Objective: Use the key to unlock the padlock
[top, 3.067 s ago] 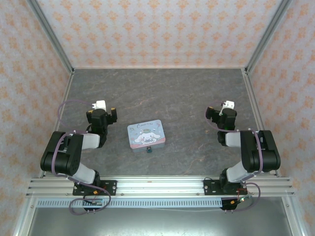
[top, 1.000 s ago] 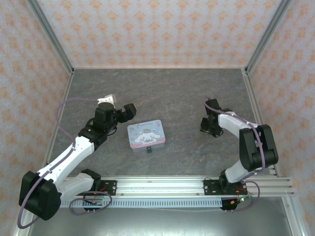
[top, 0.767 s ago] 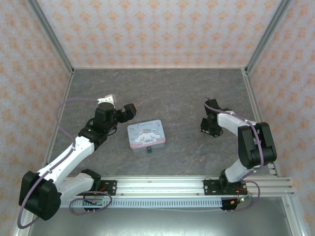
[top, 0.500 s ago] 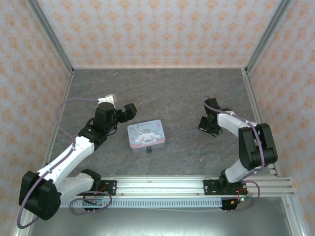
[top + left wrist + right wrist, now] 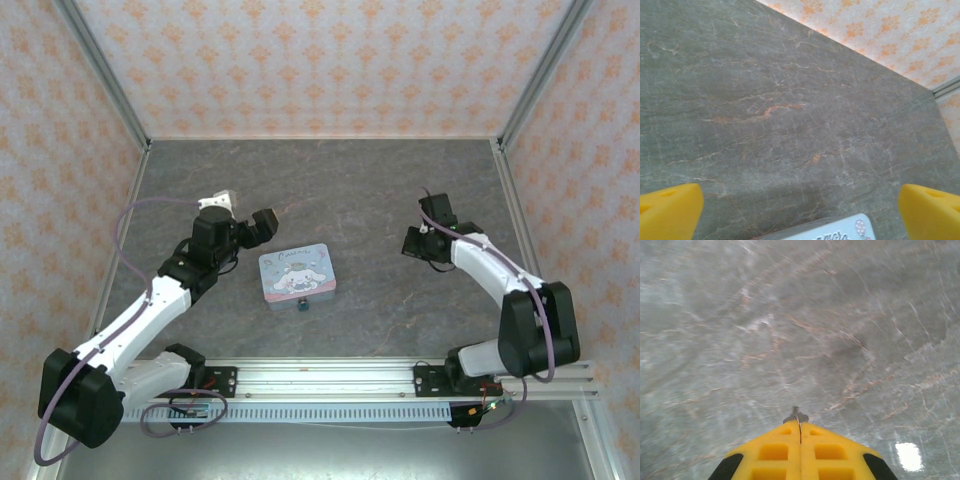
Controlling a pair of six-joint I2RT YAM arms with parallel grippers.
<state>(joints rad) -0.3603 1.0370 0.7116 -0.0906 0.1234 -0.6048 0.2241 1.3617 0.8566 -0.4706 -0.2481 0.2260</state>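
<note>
— Where is the padlock?
— The padlock point(image 5: 301, 304) lies against the near edge of the cartoon tin point(image 5: 296, 270).
— And the grippers?
— The left gripper point(image 5: 264, 226) hovers spread wide beside the tin's far left corner. The right gripper point(image 5: 800, 432), well apart, is pinched on the key point(image 5: 796, 416), whose silvery tip pokes out.

The table point(image 5: 350, 190) is a dark grey slab veined like marble, with pale and rust-coloured streaks across it. A pale blue-and-pink cartoon tin box point(image 5: 296, 273) lies flat on it, lid up, a little toward 7 o'clock from the middle. A tiny dark teal padlock point(image 5: 302, 304) sits at the tin's 6 o'clock edge, right against it.
</note>
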